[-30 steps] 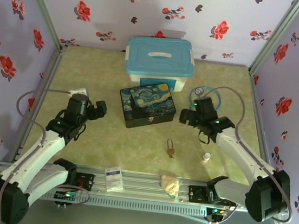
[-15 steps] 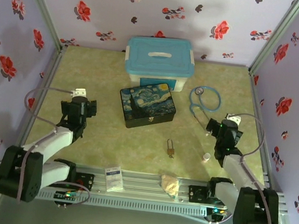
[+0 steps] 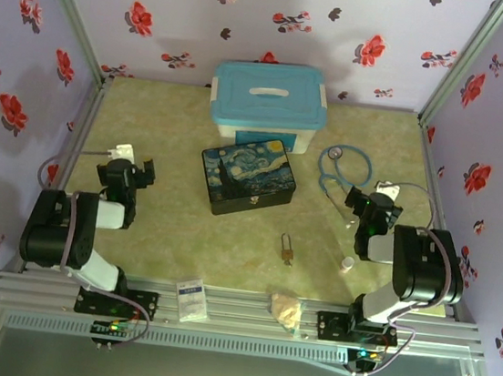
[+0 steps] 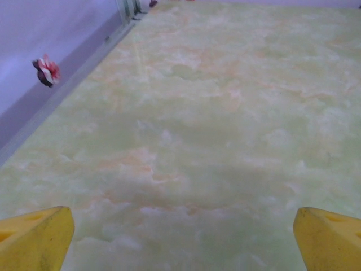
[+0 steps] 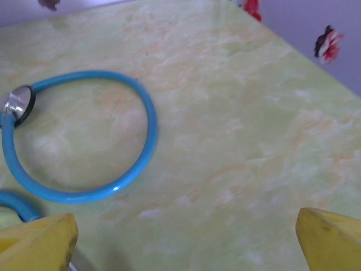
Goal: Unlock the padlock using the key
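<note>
- 2 arms are folded close to their bases, 1 at each side of the table, well apart from each other.
- Left gripper: positioned near the left wall, low over the table. In the left wrist view the left gripper has its 2 yellow fingertips at opposite edges of the picture. The jaws are spread wide with only bare marbled surface between them.
- Right gripper: positioned near the right wall, just beside the near end of the blue stethoscope. In the right wrist view the right gripper has its yellow fingertips equally far apart and nothing clamped. The stethoscope tube loops ahead and to the left of them.
- Padlock: lies flat on the table, centre front, between the 2 arms and well apart from both grippers. It is on the near side of the starry-night box and clear of it.
- Key: a tiny dark item at the near end of the padlock. Whether it touches the padlock or is inserted cannot be told at this size.
- Blue-lidded container: stands behind the starry-night box, against the back wall.
- Small white cylinder: stands to the right of the padlock, near the right arm.
- White packet and tan crumpled item: both rest on the front rail.
</note>
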`<state>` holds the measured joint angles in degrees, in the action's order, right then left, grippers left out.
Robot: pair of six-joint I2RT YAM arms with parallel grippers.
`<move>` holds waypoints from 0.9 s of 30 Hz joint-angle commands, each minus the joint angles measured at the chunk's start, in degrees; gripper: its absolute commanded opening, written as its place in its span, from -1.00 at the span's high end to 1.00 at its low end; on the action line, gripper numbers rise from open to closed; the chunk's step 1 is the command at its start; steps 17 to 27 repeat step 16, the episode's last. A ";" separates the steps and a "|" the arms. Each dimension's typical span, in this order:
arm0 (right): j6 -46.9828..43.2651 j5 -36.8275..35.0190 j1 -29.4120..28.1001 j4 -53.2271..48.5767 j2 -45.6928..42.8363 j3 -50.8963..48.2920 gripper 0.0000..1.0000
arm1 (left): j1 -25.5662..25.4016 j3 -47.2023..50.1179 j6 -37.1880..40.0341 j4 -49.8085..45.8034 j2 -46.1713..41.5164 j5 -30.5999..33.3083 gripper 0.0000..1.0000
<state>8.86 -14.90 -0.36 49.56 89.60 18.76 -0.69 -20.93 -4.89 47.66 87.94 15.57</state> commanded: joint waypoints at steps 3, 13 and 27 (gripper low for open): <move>-2.00 2.01 0.10 3.55 -0.01 2.40 -0.99 | -0.18 -0.81 2.24 5.20 0.77 -2.73 -0.99; -3.85 6.63 -0.08 -0.45 0.36 4.70 -0.99 | -0.17 -0.87 2.16 4.97 0.66 -2.57 -0.99; -3.94 6.59 -0.08 0.52 -0.29 3.80 -0.99 | -0.15 -0.81 2.16 4.99 0.70 -2.56 -0.99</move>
